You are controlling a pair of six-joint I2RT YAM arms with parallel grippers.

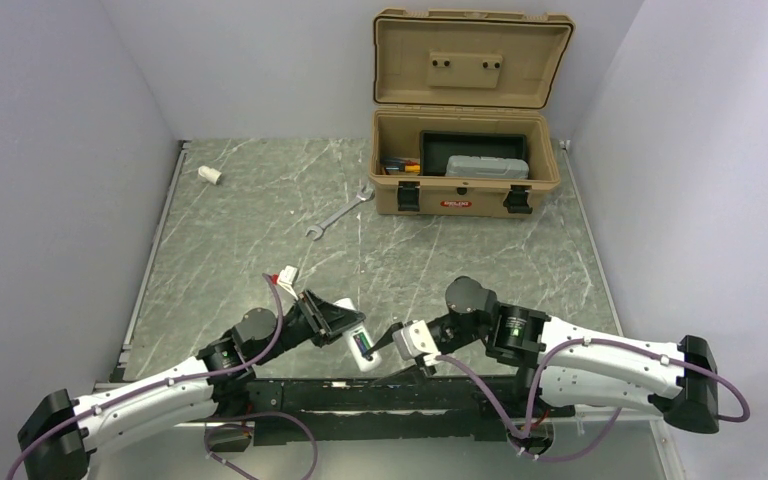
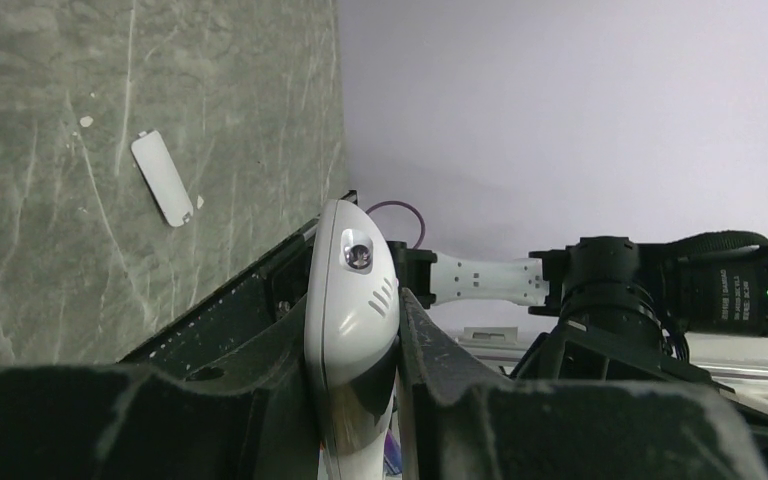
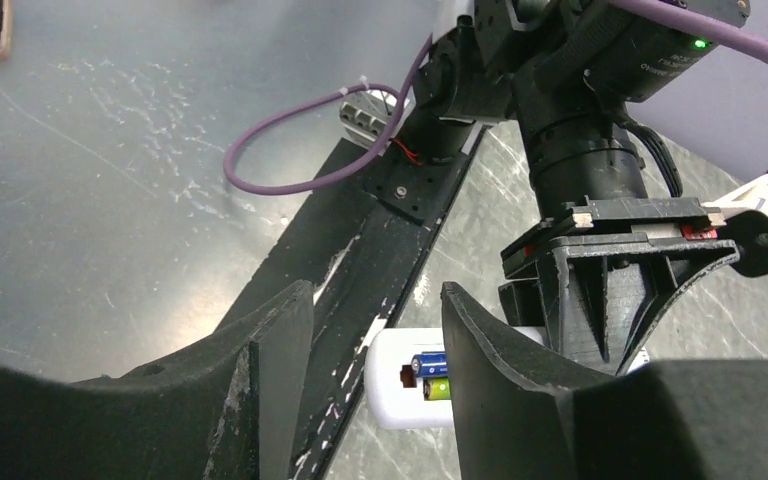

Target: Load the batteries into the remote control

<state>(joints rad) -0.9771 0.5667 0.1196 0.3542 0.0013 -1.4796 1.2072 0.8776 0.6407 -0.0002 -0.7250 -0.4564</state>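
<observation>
Right wrist view looks into the open slot of the remote control (image 3: pixel 395 400), where the batteries (image 3: pixel 438 388) sit, one green, one blue. The left hand (image 2: pixel 352 350) squeezes the remote by its sides, up off the table (image 2: pixel 60 250), near the front edge. The right hand (image 3: pixel 375 300) is half open and holds nothing, just beside the slot. If it bumps the remote, a battery could pop out or the remote could slip. Only the left wrist view shows the little white lid (image 2: pixel 162 178) lying on the table.
</observation>
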